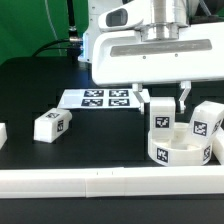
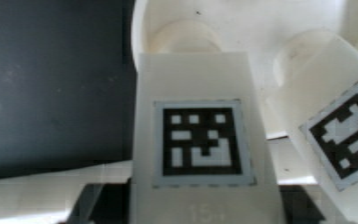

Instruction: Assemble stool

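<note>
Since a leg has to go upright into a seat socket, the gripper (image 1: 162, 101) hangs tilted over the seat disc (image 1: 170, 153), fingers about half open, straddling the top of the upright leg block (image 1: 160, 120); pinching it or just flanking it, can't tell. The seat disc sits on the desk (image 1: 40, 90) toward the exterior view's right, just behind the white rail (image 1: 100, 180). A second leg (image 1: 205, 125) stands in the disc beside the first (seated or only propped, unclear). The spare leg (image 1: 50, 124) lies well apart toward the exterior view's left, the marker board (image 1: 105, 97) behind it. The exterior view gives the layout; only the wrist view shows the upright leg's tag face-on, centred, with the ring wall behind, but no spare leg.
</note>
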Tool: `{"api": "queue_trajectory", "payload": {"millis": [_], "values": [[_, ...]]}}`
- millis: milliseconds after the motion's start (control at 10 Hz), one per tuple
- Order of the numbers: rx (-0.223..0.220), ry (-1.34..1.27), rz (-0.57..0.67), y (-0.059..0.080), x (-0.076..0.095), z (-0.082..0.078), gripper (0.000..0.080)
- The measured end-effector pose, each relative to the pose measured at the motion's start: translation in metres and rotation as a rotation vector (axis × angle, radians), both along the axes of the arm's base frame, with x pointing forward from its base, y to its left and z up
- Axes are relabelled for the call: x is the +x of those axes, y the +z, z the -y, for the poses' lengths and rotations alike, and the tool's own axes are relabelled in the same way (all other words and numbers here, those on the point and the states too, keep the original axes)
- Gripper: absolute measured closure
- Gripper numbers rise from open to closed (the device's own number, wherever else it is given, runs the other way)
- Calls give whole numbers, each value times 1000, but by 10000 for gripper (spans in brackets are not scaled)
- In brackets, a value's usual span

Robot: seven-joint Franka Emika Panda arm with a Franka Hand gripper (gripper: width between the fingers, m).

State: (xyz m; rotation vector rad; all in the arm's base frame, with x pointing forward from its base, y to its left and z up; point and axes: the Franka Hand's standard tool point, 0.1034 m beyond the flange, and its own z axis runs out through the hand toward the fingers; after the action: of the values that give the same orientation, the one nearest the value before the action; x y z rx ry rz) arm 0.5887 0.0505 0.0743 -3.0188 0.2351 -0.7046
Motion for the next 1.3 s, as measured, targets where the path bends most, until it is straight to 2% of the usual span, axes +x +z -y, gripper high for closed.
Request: {"api": "queue_trajectory", "payload": {"millis": [300,400,500,600,700,1000,1300], "values": [[0,0,0,0,0,0,462],[0,0,0,0,0,0,281],[0,-1,1,1,0,1,192],[0,-3,5,4,1,2,192],[1,-6,10,8,2,3,158],[20,-28,10,20,5,3,152],[26,-25,-21,16,3,2,150]]}}
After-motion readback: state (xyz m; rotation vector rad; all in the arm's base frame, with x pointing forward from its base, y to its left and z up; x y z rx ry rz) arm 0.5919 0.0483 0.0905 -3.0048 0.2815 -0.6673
